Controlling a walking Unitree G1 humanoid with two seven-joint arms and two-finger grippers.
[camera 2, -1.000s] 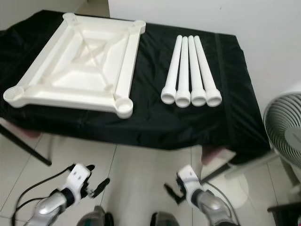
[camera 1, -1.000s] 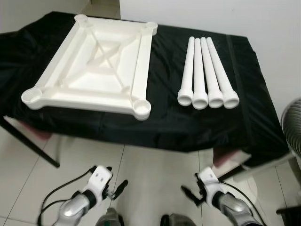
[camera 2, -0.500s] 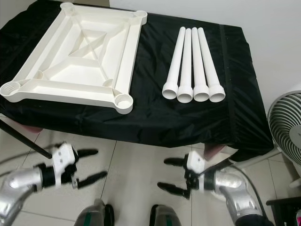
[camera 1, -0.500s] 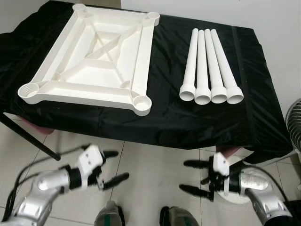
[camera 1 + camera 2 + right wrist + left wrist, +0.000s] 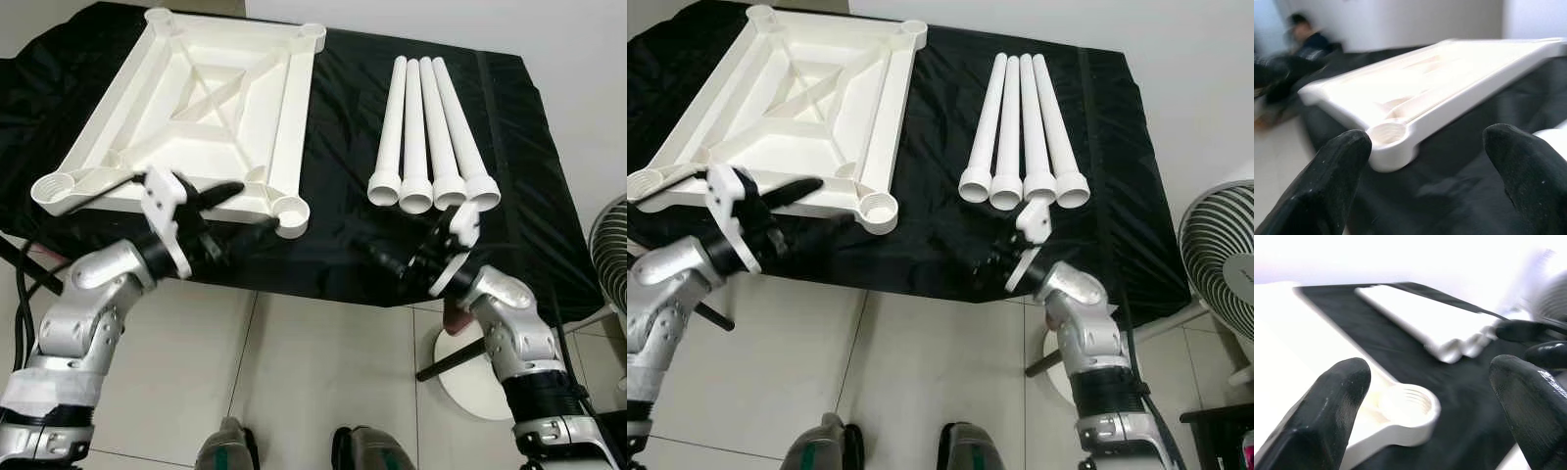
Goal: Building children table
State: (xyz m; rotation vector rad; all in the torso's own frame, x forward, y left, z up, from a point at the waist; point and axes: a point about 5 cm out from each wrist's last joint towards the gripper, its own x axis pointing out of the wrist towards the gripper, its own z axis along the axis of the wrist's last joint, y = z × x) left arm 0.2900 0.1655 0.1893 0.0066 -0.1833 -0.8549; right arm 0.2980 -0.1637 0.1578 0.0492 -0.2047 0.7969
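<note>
a: tabletop (image 5: 211,117) upside down on the desk (image 5: 343,235), ribs and four corner sockets facing up. my guess is it lies that way so the legs can go straight down into the sockets.

b: and the legs?

a: four white legs (image 5: 428,137) side by side, touching, flared ends toward the robot. they lie just beyond the right pincer (image 5: 407,262), with the tabletop off to its left, well apart from the legs.

b: what are the pincers doing?

a: both are raised to the desk's near edge and hold nothing. the left pincer (image 5: 230,217) is spread wide, with the near right socket (image 5: 291,211) just beyond its tips; its wrist view shows the threaded socket (image 5: 1405,406) between the two black fingers (image 5: 1332,401). the right pincer is also spread wide, and its wrist view looks across at the same corner of the tabletop (image 5: 1440,93).

b: so which step is this?

a: i'd judge it the very start, no leg is fitted yet. the right pincer looks placed to take a leg by its near end; the left one may be there to steady the tabletop.

b: anything else around?

a: a fan (image 5: 1225,255) stands on the floor beyond the right pincer's outer side, and a person (image 5: 1298,34), blurred, sits in the far background.
</note>
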